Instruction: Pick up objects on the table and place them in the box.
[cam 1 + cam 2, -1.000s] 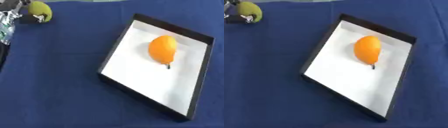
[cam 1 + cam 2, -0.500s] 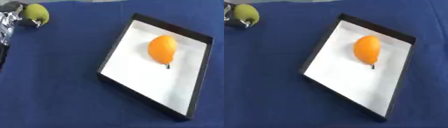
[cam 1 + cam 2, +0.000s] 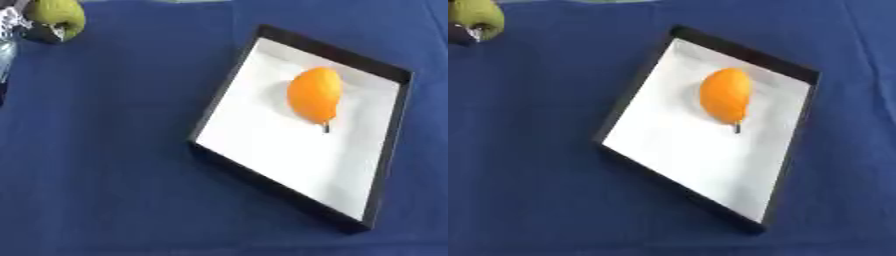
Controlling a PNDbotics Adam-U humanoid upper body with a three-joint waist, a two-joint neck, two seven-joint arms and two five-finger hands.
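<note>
Table: I see a dark blue cloth [image 3: 105,165] over the whole work surface, lying askew in my view.
Box: a shallow black-walled box [image 3: 389,165] with a white floor sits right of centre, turned so one corner points toward me and its far corner reaches the upper right.
Orange fruit: an orange, pear-shaped fruit [image 3: 314,94] with a short dark stem lies inside the box, on the white floor in the far half, stem end toward me.
Green fruit: a yellow-green rounded fruit [image 3: 58,15] is at the far left corner of my view, well apart from the box and not on the cloth's open middle.
Left hand: only a little of my left hand [image 3: 44,32] shows, dark and silver parts at the left edge just under and beside the green fruit. It touches the fruit from below, and from what I see the fruit sits in its grasp, though most of the fingers are cut off by the edge.
Right hand: I cannot find it in either eye view.
</note>
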